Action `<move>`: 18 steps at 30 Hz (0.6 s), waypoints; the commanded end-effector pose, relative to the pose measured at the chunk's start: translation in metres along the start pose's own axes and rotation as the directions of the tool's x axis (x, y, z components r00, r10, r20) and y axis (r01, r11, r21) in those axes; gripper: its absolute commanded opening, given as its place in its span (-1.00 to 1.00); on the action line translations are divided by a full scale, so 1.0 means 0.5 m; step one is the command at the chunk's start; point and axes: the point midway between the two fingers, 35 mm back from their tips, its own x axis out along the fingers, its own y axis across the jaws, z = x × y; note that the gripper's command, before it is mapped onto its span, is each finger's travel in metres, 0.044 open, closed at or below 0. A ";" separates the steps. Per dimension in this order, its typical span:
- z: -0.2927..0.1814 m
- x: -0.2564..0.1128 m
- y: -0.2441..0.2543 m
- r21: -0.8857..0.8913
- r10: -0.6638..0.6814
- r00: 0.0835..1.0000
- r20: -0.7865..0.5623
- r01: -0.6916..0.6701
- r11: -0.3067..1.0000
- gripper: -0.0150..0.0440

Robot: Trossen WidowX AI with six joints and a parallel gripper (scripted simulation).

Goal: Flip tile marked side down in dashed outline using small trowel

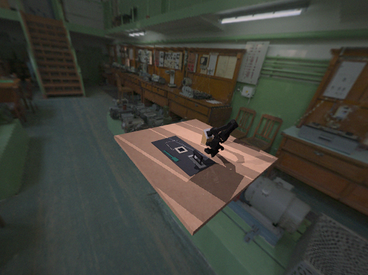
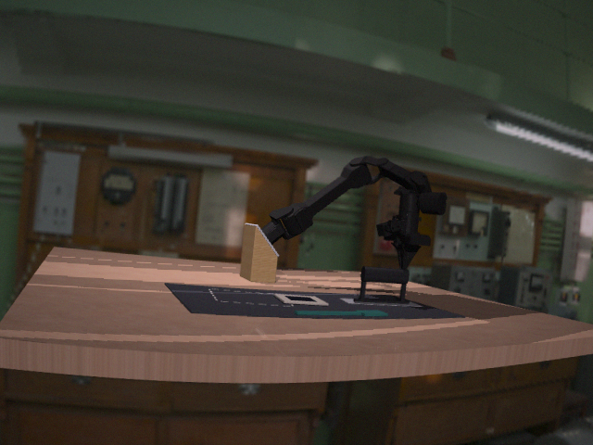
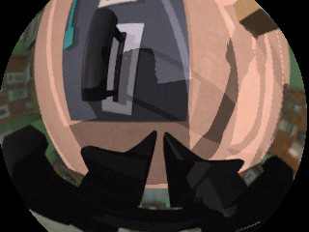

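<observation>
A cream square tile (image 1: 183, 151) (image 2: 319, 302) (image 3: 116, 2) with a dark square centre lies flat on the dark mat (image 1: 193, 172) (image 2: 201, 306) (image 3: 166, 103), at the right end of the dashed outline (image 2: 212, 293); whether it overlaps it is unclear. The trowel, a grey plate with a raised black bar handle (image 1: 197, 157) (image 2: 384, 275) (image 3: 98, 58), rests plate down on the mat, right of the tile in the exterior view. My gripper (image 1: 212, 156) (image 2: 404, 267) (image 3: 159, 134) is nearly closed and empty, above the table by the mat's edge, beside the trowel. No finger holds the handle.
A flat teal tool (image 1: 173, 158) (image 2: 334, 312) (image 3: 70, 38) lies on the mat along its long side, in front of the tile and trowel in the exterior view. The wooden block (image 1: 204, 138) (image 2: 258, 260) (image 3: 256, 19) under the arm's base stands behind the mat there.
</observation>
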 end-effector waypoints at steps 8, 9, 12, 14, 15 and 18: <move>0.000 0.000 0.000 0.000 0.000 1.000 0.000 0.000 1.000 -0.49; 0.000 0.000 0.000 0.000 0.000 1.000 0.000 0.000 1.000 -0.49; 0.000 0.000 0.000 0.000 0.000 1.000 0.000 0.000 1.000 -0.49; 0.000 0.000 0.000 0.000 0.000 1.000 0.000 0.000 1.000 -0.31; 0.000 0.000 0.000 0.000 0.000 1.000 0.000 0.000 1.000 -0.22; 0.000 0.000 0.000 0.000 0.000 1.000 0.000 0.000 1.000 -0.15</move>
